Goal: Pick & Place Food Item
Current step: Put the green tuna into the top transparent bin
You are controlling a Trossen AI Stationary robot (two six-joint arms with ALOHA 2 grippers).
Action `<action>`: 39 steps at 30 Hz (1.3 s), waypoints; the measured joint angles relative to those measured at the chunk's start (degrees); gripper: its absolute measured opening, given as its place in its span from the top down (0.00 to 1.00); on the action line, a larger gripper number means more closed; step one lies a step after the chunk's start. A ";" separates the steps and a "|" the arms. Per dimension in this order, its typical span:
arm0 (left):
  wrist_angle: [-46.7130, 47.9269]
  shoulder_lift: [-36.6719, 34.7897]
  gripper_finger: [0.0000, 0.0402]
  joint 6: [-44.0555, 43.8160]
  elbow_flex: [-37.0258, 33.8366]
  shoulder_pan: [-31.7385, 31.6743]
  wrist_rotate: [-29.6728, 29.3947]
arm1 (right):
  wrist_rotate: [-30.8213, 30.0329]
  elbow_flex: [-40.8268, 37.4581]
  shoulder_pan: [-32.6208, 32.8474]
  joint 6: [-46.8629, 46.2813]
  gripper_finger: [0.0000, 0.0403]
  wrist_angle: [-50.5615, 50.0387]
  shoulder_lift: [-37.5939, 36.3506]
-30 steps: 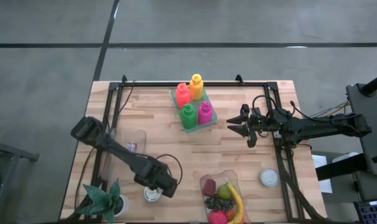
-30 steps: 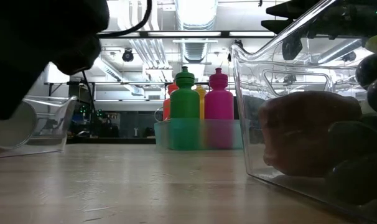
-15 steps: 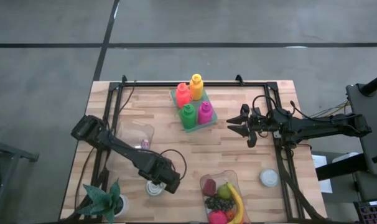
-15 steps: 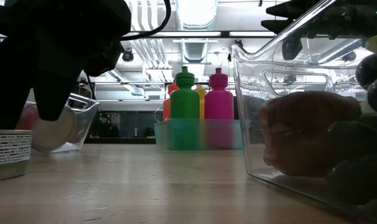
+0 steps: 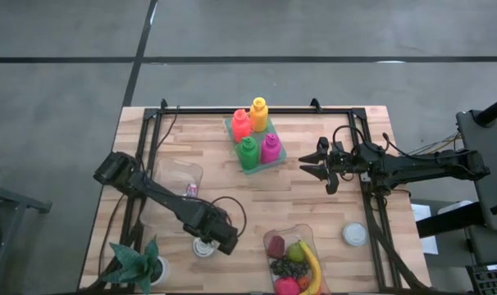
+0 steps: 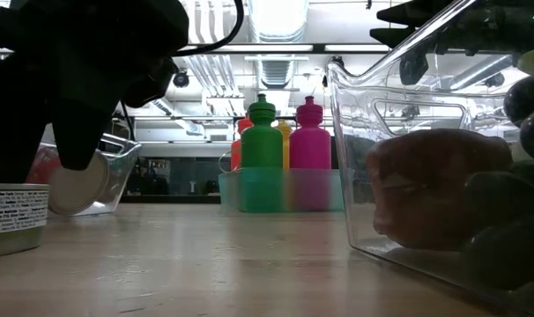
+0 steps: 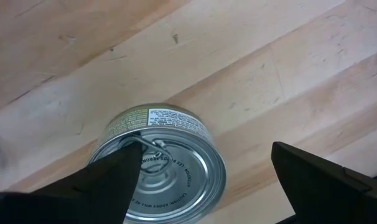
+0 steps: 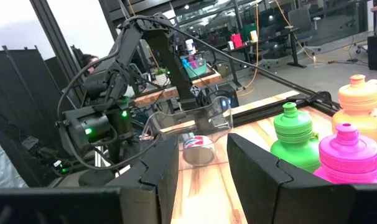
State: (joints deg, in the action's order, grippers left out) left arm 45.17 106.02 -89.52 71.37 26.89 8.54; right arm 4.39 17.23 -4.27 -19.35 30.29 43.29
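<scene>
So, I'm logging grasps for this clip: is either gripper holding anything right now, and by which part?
Nothing is held. The left gripper hangs open over the tin can, one finger above it and the other off to its right. The right gripper is empty.

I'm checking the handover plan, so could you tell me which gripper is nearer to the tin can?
Left. The left gripper hangs open over the edge of the tin can; the right gripper waits far across the table.

One of my fingers (image 7: 107,183) is over the can (image 7: 160,165) and the other beside it, with bare desk (image 7: 251,68) ahead; a clear tub (image 5: 176,176) stands behind.
</scene>
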 joint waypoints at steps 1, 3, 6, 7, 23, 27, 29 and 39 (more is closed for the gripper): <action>0.02 0.00 0.10 0.03 0.21 0.00 0.00 | 0.00 0.00 0.00 0.00 0.67 0.01 0.00; 0.12 0.00 0.10 0.89 1.00 0.00 0.00 | 0.01 0.00 0.00 0.00 0.67 0.01 0.00; 3.63 0.00 0.10 1.11 3.05 0.00 0.02 | 0.01 0.00 0.00 0.00 0.67 -0.01 0.00; 5.20 0.00 0.10 1.10 3.89 0.00 0.02 | 0.01 0.00 0.00 0.00 0.67 0.02 0.00; 6.80 3.31 0.10 6.92 10.74 2.08 1.62 | 0.01 0.00 0.01 0.00 0.67 -0.01 0.00; 5.03 4.83 0.11 9.77 10.80 1.99 3.84 | 0.00 0.00 0.00 0.00 0.67 0.01 0.00; 4.79 5.41 0.12 10.28 10.80 2.01 4.05 | 0.00 0.00 0.00 0.00 0.67 0.00 0.00; 4.12 8.69 0.25 13.32 10.80 1.26 3.93 | 0.01 0.00 0.00 0.01 0.67 0.00 0.00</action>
State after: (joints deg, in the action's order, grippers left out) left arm 49.29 114.71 -76.20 82.17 28.16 12.47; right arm 4.40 17.23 -4.27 -19.35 30.29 43.29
